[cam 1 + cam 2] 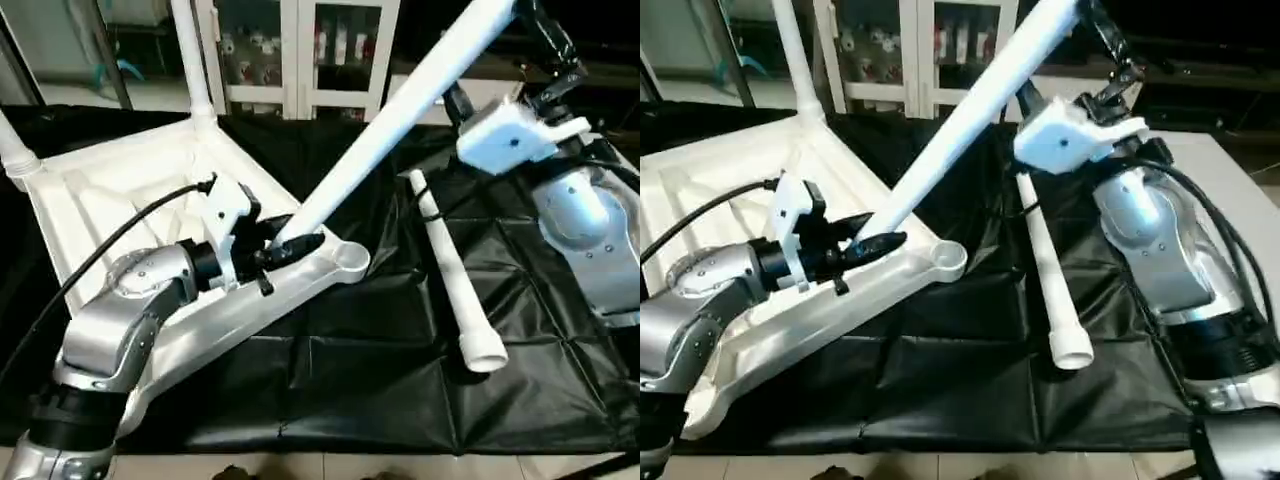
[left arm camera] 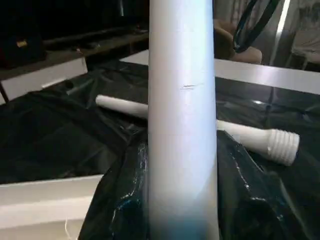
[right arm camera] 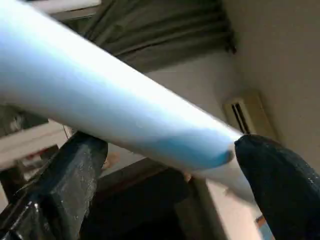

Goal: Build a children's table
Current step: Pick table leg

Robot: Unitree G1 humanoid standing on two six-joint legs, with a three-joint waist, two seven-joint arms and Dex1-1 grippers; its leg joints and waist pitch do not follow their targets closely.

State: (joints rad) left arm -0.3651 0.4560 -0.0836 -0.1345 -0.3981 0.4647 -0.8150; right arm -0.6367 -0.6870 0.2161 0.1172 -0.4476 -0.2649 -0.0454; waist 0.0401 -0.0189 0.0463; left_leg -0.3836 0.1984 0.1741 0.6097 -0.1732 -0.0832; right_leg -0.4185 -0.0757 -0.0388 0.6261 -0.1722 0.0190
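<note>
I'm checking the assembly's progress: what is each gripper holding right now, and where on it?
The left gripper clamps the slanted leg near its lower end, by the tabletop's corner socket. The right gripper stands open around its upper end.

A loose leg point(image 1: 455, 280) lies across the black-covered work surface point(image 1: 350, 380), open beside the tabletop point(image 1: 120, 200).

A white table leg point(image 3: 115, 107) crosses slantwise between the right gripper's point(image 3: 165, 167) two black fingers point(image 3: 60, 185), which stand spread wide to either side of it. An air conditioner point(image 3: 242, 116) hangs on the wall beyond.
</note>
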